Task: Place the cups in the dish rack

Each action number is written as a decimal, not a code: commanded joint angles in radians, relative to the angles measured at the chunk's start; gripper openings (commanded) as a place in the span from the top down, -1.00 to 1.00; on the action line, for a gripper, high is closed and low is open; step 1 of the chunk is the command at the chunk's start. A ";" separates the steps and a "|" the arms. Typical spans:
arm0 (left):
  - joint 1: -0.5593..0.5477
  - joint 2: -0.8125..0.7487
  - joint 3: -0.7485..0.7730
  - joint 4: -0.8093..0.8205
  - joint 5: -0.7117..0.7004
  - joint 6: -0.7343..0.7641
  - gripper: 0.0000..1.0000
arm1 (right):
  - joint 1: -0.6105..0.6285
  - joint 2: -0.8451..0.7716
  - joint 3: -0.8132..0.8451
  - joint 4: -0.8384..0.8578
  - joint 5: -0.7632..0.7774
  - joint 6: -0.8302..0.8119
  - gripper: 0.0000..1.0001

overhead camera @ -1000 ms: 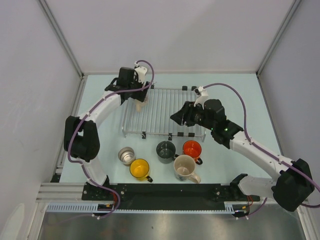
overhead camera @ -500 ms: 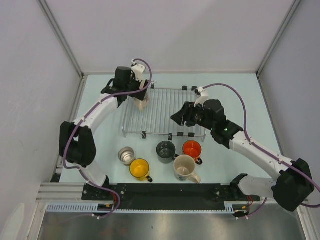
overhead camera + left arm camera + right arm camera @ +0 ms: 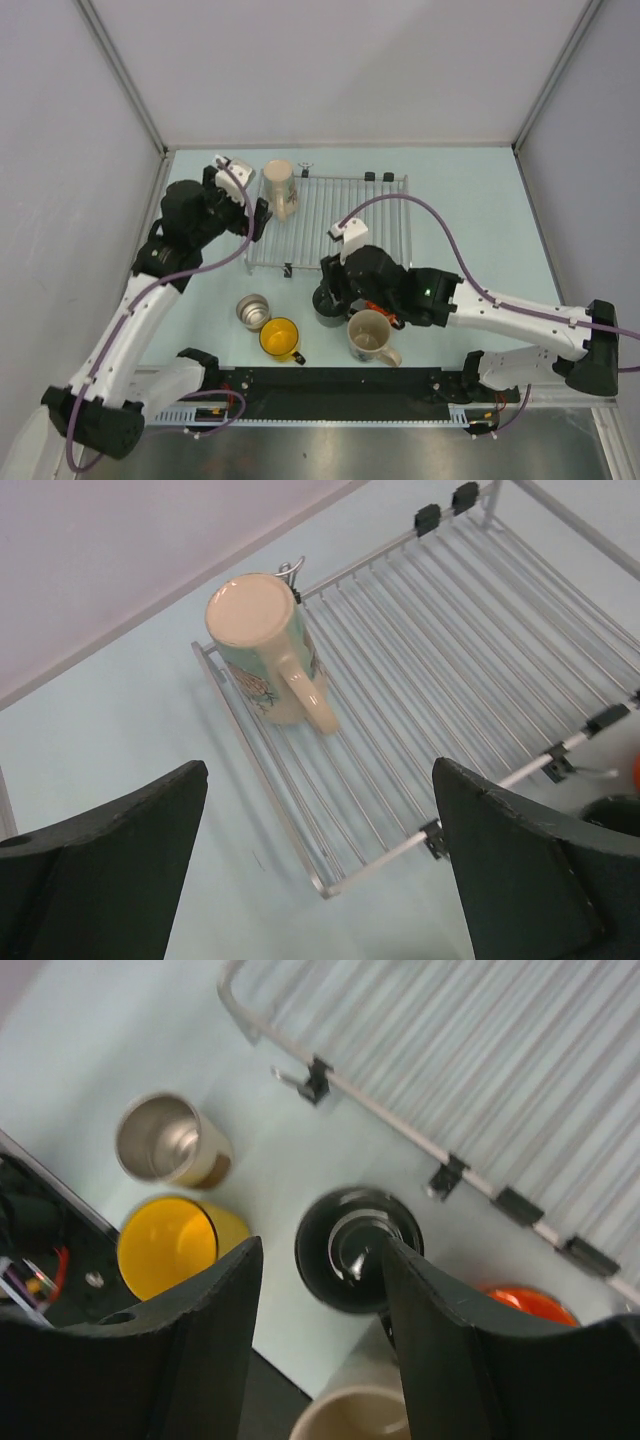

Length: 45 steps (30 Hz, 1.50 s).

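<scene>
Across the pale blue-green table, the dish rack lies flat toward the far side, its thin wires running front to back. Just off the rack's left edge hangs the left gripper, its jaws spread as wide as they go and nothing between them. The right gripper reaches in over the rack's near edge with its jaws about half apart. It hovers directly above the dark grey mug, one finger on each side of it in the wrist view. That view is blurred, so it cannot be told whether a finger touches the rim, and no grip shows. One large beige mug stands upside down in the rack's far left corner, its handle pointing toward the rack's middle. The other beige mug sits upright on the table in front of the rack, near the arm bases. The orange-red mug stands just right of the dark grey one, mostly hidden under the right arm. Left of them are the yellow mug and, just beyond it, the small steel cup, both upright on the table.
</scene>
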 commanded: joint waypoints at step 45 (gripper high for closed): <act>0.001 -0.316 -0.223 -0.140 0.080 0.032 -1.00 | 0.352 0.103 -0.158 -0.250 0.170 0.335 0.80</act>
